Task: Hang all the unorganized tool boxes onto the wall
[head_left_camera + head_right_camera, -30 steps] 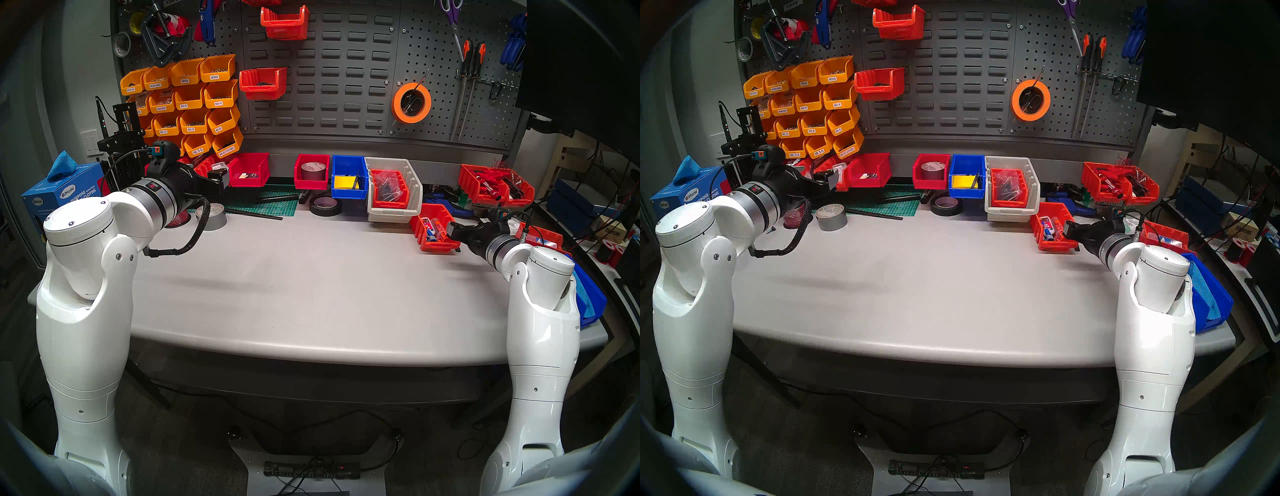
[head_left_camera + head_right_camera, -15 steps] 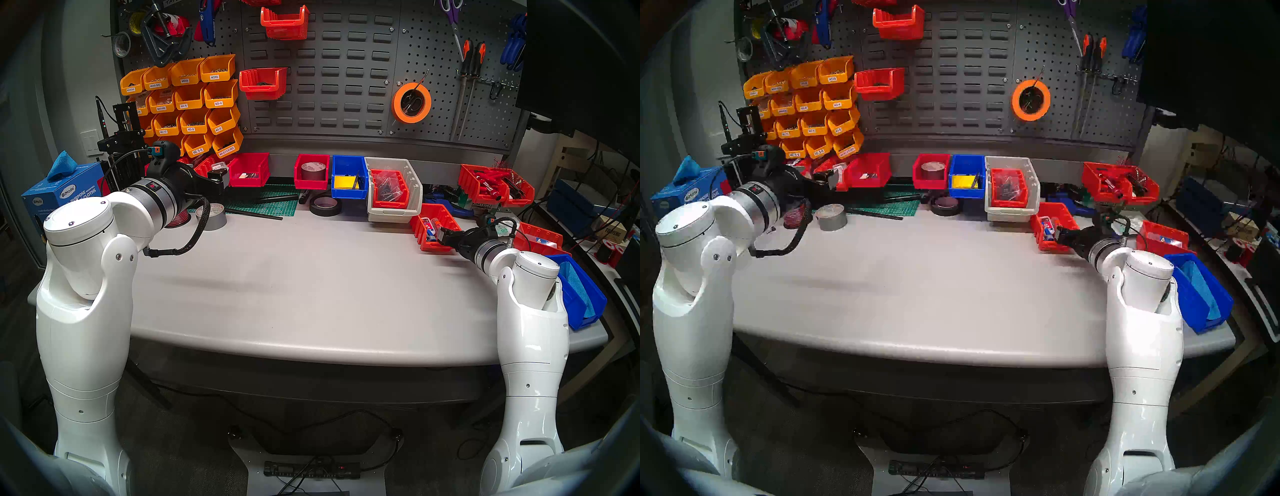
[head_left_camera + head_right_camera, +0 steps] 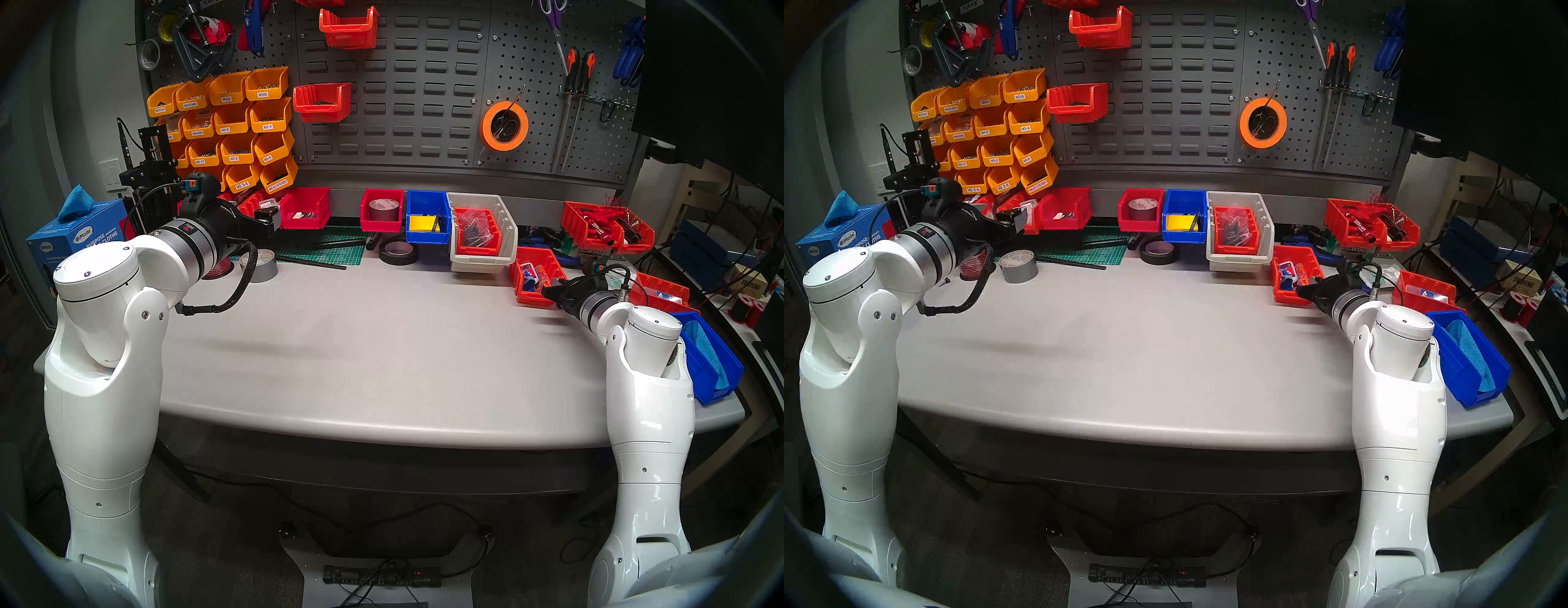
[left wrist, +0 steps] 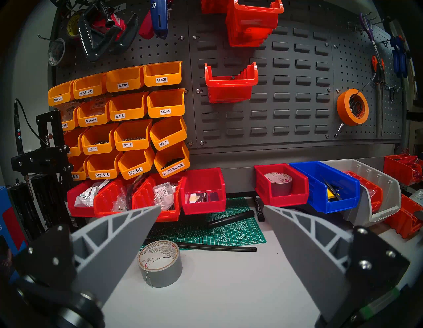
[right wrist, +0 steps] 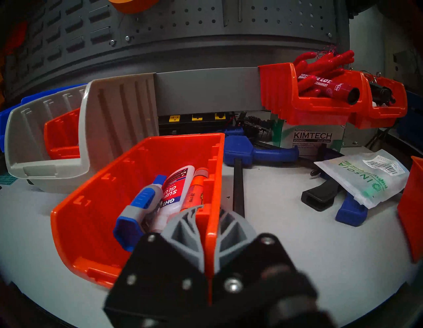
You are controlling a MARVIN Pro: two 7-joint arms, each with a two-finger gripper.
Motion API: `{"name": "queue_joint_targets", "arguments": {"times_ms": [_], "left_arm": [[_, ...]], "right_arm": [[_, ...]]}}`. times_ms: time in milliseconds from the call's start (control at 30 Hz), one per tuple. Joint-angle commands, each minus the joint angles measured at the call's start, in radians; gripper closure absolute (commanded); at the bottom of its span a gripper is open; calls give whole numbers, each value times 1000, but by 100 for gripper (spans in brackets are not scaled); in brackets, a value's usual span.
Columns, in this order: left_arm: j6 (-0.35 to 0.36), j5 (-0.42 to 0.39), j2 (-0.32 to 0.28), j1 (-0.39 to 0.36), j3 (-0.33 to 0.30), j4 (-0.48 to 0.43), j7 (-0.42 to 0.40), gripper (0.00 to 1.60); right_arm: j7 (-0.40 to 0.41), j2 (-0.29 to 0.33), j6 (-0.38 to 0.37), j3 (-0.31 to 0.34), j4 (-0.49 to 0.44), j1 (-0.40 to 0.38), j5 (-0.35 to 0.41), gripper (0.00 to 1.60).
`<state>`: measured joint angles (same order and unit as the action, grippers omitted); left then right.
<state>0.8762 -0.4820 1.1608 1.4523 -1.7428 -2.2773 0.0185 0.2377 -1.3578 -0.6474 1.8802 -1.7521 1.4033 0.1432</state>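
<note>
Right wrist view shows the right end effector (image 5: 207,220) pinched shut on the near side wall of the orange-red bin (image 5: 146,194) on the tabletop (image 5: 274,240) — presumably a thin-wall grip for lifting it toward the louvred wall (image 3: 407,85) — while the left end effector (image 4: 210,220) gapes empty.

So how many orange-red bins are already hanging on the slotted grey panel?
2. One bin hangs near the top of the louvred panel, the other bin lower at its left edge. More may hang above the frame.

Workshop: grey table (image 3: 382,339) below a louvred and pegboard wall (image 3: 415,85) hung with labelled parts bins (image 3: 229,123), clamps (image 3: 199,42), scissors (image 3: 553,17), tape rolls (image 3: 504,126).
</note>
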Motion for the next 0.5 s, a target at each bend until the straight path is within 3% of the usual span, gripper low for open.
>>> {"name": "queue_joint_targets", "arguments": {"times_ms": [0,467], "left_arm": [[-9,1,2,-7,0,-10,1,0],[-8,-2,-1,-7,1,-10,4,0]], "right_arm": [[4,10,11,25,-33,-11,9,160],[35,42,32,42,-28,-67,23,160]]}}
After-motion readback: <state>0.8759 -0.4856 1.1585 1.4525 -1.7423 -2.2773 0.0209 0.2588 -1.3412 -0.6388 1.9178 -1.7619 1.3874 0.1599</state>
